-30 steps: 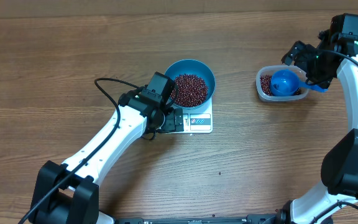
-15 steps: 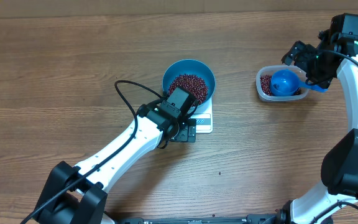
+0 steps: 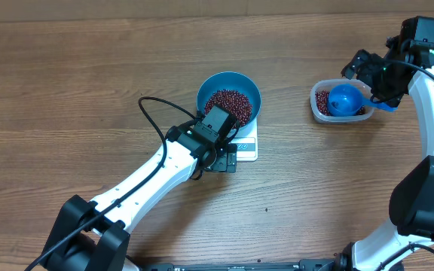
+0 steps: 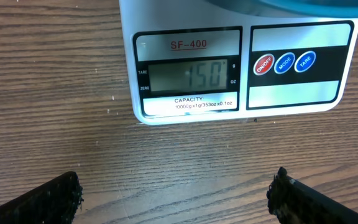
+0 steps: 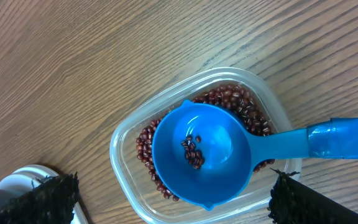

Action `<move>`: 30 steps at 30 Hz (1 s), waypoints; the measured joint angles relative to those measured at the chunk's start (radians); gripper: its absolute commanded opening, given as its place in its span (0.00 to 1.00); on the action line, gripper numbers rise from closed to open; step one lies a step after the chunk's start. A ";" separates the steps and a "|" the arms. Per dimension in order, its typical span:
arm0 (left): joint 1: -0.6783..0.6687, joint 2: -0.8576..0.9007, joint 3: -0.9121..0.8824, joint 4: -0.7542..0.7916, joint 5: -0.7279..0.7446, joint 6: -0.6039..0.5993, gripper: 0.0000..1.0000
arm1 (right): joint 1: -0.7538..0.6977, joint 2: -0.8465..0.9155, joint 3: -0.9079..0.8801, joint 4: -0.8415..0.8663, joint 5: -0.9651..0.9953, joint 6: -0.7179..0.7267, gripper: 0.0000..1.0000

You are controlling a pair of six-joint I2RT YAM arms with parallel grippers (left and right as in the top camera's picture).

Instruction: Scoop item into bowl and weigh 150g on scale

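The blue bowl [image 3: 229, 89] stands on the white scale [image 3: 247, 147], holding a heap of red-brown beans [image 3: 229, 105]. In the left wrist view the scale's display [image 4: 188, 76] reads 150, with the bowl's rim [image 4: 303, 5] at the top edge. My left gripper [image 3: 224, 159] [image 4: 176, 200] hangs open over bare wood just in front of the scale, nothing between its fingers. My right gripper [image 3: 362, 74] [image 5: 174, 200] is open above the clear tub, holding nothing.
At the far right a clear plastic tub [image 3: 319, 105] [image 5: 124, 146] holds more beans [image 5: 235, 102]. A blue scoop [image 3: 345, 99] [image 5: 201, 152] rests in it with a few beans inside, its handle [image 5: 347, 140] pointing right. A black cable [image 3: 145, 113] loops off the left arm.
My left arm has swung right, from the scale's left side to its front edge, then held still. The right arm, the scoop and the bowl have not moved.
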 measured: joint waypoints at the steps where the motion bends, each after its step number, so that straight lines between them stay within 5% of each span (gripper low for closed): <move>1: 0.000 0.000 0.000 0.000 0.000 0.000 1.00 | 0.000 0.000 0.000 0.000 0.000 0.000 1.00; 23: 0.000 0.000 0.000 0.001 0.000 0.000 1.00 | 0.004 -0.006 0.000 0.000 0.000 0.000 1.00; 30: 0.000 0.000 0.000 0.001 0.000 0.000 1.00 | 0.024 -0.168 -0.002 0.000 0.000 0.000 1.00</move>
